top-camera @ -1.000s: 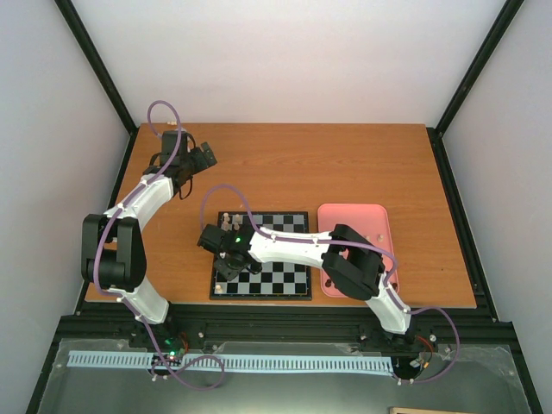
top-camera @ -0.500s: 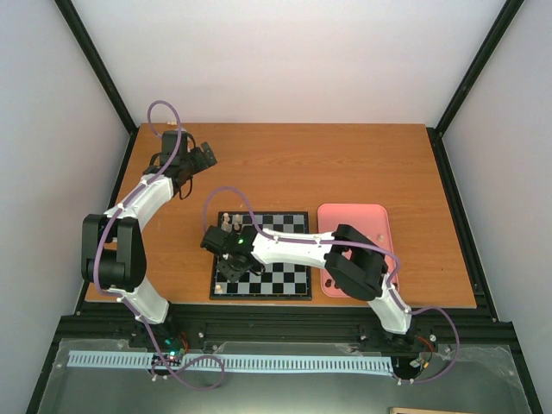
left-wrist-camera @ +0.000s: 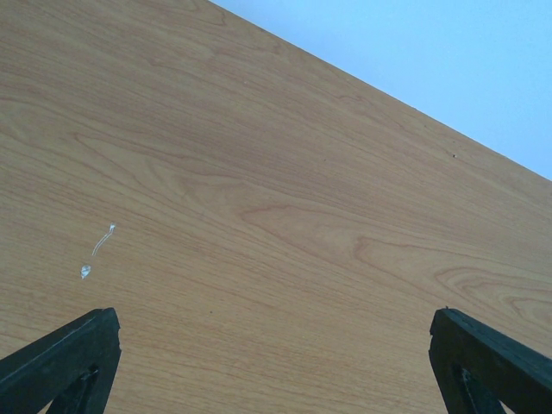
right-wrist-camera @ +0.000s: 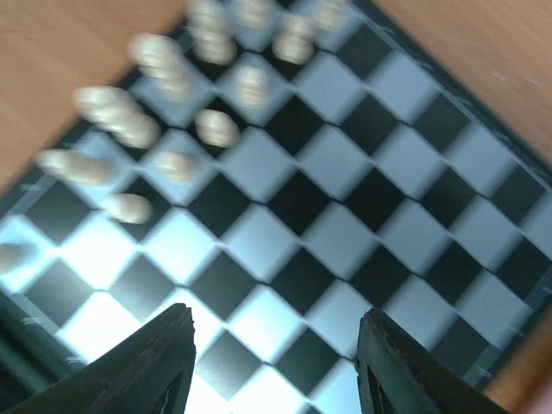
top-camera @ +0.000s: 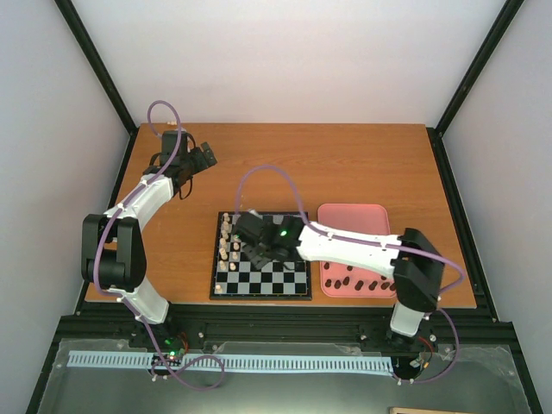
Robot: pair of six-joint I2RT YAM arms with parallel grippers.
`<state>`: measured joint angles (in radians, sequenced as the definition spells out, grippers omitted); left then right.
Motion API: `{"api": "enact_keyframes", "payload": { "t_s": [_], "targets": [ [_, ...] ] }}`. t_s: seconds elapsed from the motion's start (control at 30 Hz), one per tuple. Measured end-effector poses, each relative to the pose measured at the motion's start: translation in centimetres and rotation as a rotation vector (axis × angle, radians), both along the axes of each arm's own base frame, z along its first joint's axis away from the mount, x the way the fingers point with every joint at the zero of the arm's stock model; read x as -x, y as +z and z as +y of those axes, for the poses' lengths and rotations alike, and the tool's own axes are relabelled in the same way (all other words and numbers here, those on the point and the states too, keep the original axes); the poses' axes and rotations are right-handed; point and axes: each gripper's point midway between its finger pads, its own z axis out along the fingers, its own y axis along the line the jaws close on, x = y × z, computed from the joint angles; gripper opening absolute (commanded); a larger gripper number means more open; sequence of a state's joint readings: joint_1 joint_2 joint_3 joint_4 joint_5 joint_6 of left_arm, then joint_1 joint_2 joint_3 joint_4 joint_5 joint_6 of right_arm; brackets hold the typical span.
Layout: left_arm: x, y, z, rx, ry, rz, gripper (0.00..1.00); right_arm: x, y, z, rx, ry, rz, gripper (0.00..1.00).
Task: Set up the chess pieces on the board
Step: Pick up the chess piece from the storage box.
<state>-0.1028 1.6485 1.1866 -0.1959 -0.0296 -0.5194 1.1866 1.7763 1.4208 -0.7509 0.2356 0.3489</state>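
Wood worktop (top-camera: 345, 164), far left: left claw (top-camera: 200, 159) parked, spread wide, empty. Cream chess pieces (top-camera: 226, 243) crowd the left files of the one board (top-camera: 289, 278): over ten, but blur bars an exact count. Right claw (right-wrist-camera: 272, 349) hovers mid-board, jaws apart, holding nothing. Likely next: fetch another cream piece; several dark ones lie in the one pink tray (top-camera: 354, 217), too small to count.

Board (top-camera: 278, 281): flat, square, black and light grey checks, thin black border; lies square-on at centre of top view, slightly low. In right wrist view board (right-wrist-camera: 345, 224) fills frame, turned on diagonal.

Pale pieces (top-camera: 225, 241): cream, tiny, grouped in two files along board's left edge; in wrist view pale pieces (right-wrist-camera: 216, 128) sit upper left (blurred, poses unclear).

Dark pieces (top-camera: 354, 283): brown, scattered off board, lower right of centre, in pink tray (top-camera: 354, 209).
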Motion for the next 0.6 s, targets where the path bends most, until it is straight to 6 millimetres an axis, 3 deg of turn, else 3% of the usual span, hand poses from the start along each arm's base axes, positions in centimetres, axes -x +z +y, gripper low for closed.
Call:
{"api": "enact_keyframes", "payload": {
  "t_s": [0.13,0.27,0.4,0.5,0.6],
  "targets": [
    [0.0,0.0,0.0,0.0,0.0,0.0,1.0,-3.2,-1.0,-6.3,0.04,-0.166,-0.012,0.53],
    [0.0,0.0,0.0,0.0,-0.001,0.0,1.0,-6.5,-4.1,-16.3,0.125,-0.408,0.028,0.53],
    [0.0,0.0,0.0,0.0,-0.001,0.0,1.0,-7.0,-4.9,-25.2,0.135,-0.634,0.048,0.53],
    [0.0,0.0,-0.1,0.002,-0.004,0.0,1.0,-7.0,-3.6,-29.1,0.082,-0.752,0.019,0.53],
    [0.0,0.0,-0.2,0.005,-0.008,0.001,1.0,-7.5,-2.8,-31.7,0.033,-0.84,-0.008,0.53]
  ]
}}
